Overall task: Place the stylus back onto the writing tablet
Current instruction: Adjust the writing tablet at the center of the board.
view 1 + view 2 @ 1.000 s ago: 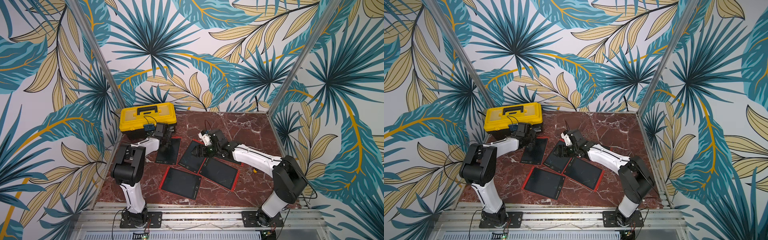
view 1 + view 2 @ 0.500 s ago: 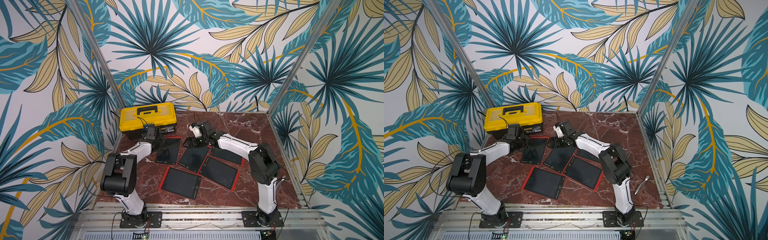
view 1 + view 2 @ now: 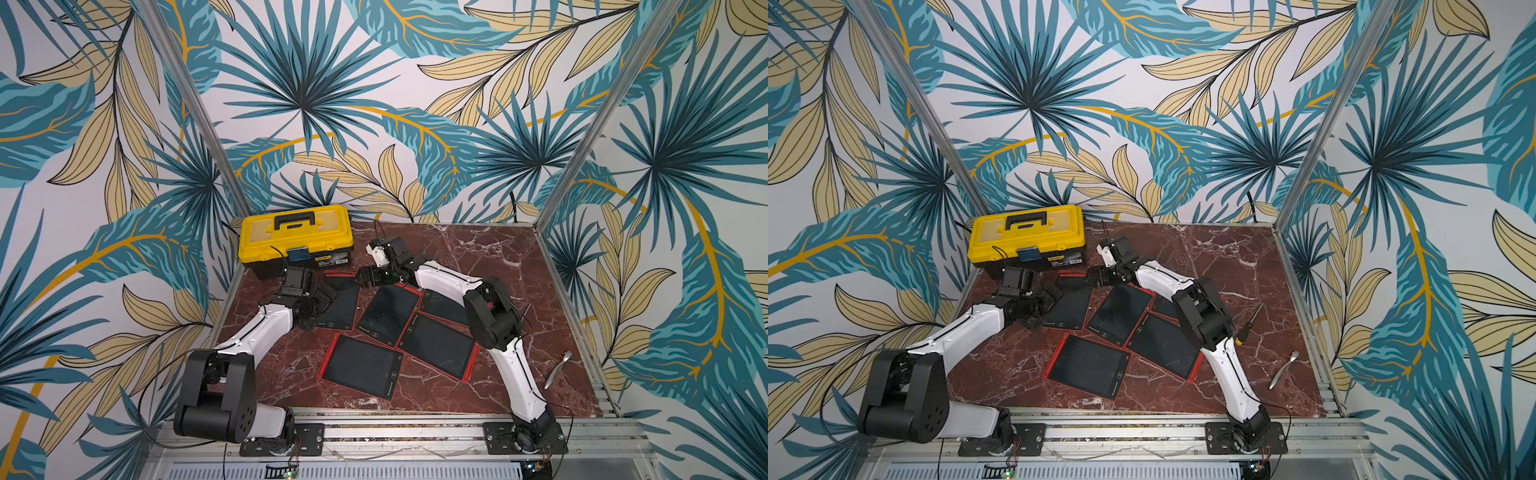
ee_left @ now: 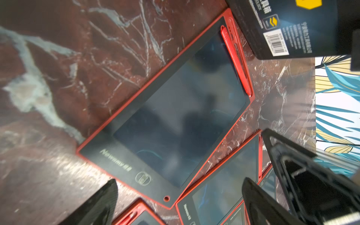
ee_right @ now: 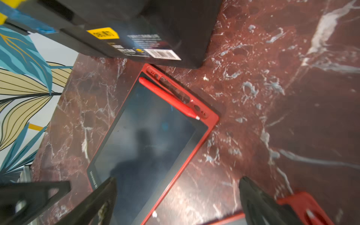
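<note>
The red stylus [image 5: 169,97] is seen lying on the writing tablet [image 3: 343,307], beside its slotted edge, left of centre in a top view and just below the yellow toolbox [image 3: 297,235]. The left gripper [image 4: 179,183] and right gripper [image 5: 177,181] are held low over the tablet on outstretched arms, jaws spread, nothing gripped.
</note>
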Robot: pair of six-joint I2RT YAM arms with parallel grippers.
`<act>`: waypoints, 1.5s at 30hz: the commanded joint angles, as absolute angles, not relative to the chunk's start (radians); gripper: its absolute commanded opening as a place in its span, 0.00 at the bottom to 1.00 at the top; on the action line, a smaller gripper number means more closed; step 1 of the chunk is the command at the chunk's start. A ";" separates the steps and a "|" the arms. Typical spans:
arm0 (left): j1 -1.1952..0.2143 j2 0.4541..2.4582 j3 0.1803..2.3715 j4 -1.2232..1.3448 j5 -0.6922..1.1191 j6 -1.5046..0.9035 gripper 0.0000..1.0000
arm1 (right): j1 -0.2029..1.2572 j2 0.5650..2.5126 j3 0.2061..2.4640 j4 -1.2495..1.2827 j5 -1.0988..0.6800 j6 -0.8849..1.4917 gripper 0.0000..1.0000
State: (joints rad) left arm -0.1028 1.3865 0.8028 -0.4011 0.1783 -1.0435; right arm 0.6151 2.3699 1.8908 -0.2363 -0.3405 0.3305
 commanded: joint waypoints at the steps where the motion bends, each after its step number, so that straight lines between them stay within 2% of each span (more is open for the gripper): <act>1: -0.099 1.348 0.752 -0.460 0.186 -1.014 1.00 | 0.612 2.428 1.978 -0.242 -0.334 0.298 0.97; 11: -0.098 1.381 0.706 -0.411 0.224 -1.030 1.00 | 0.599 2.593 2.188 -0.299 -0.367 0.318 0.97; 24: -0.082 1.434 0.690 -0.367 0.227 -1.060 1.00 | 0.593 2.737 2.367 -0.329 -0.532 0.428 0.97; 31: -0.067 1.485 0.714 -0.329 0.234 -1.051 1.00 | 0.594 2.728 2.344 -0.372 -0.583 0.416 0.96; 45: -0.018 1.627 0.778 -0.281 0.225 -0.989 1.00 | 0.595 2.495 2.022 -0.475 -0.575 0.275 0.91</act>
State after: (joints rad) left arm -0.0326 1.5513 0.7940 -0.2943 0.2668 -1.0363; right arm 0.5747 2.5130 2.0796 -0.3485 -0.5453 0.3073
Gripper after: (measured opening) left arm 0.997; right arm 0.914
